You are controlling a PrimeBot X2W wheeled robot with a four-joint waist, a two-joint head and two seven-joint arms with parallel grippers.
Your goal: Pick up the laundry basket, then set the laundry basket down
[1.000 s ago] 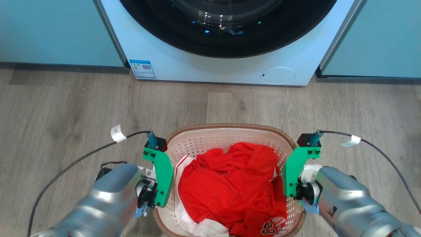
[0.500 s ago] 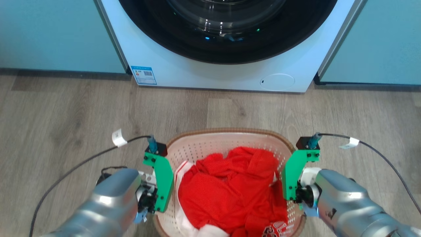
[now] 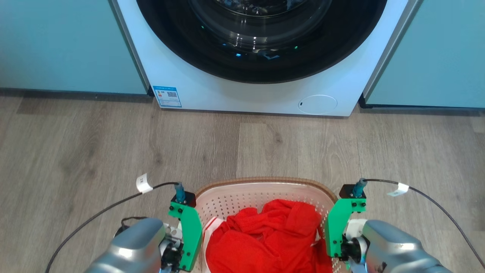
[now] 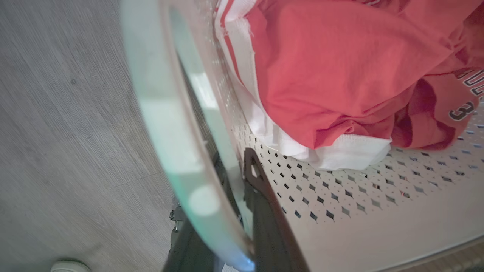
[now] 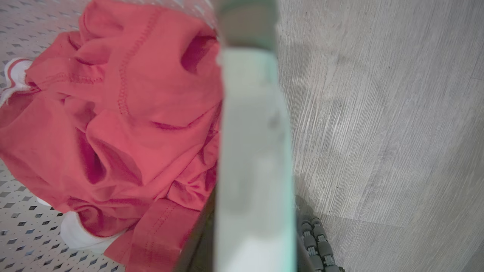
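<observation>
Head view: shows the laundry basket (image 3: 265, 182) low at centre over a grey wood floor (image 3: 94, 151), well short of a white washing machine (image 3: 242, 94). Flanked by the left arm (image 3: 132, 246) and right arm (image 3: 394, 246). Holds a loose heap of red clothing (image 3: 265, 235) below the brown rim. Cannot tell whether lifted clear of the floor.

Left wrist view: shows the left gripper (image 4: 232, 177) narrowed tight onto the pale left handle (image 4: 166, 124), one dark finger (image 4: 264, 204) inside the perforated wall, the other outside. Red-and-white cloth resting on the basket bottom.

Right wrist view: shows the right gripper (image 5: 253, 226) likewise closed about the right handle (image 5: 257, 151), clothing just beside it.

Probably light to carry: thin plastic, stiff yet liable to flex, with smooth handles that could slip. Best held by both handles at once and kept level, so the soft load stays put.
</observation>
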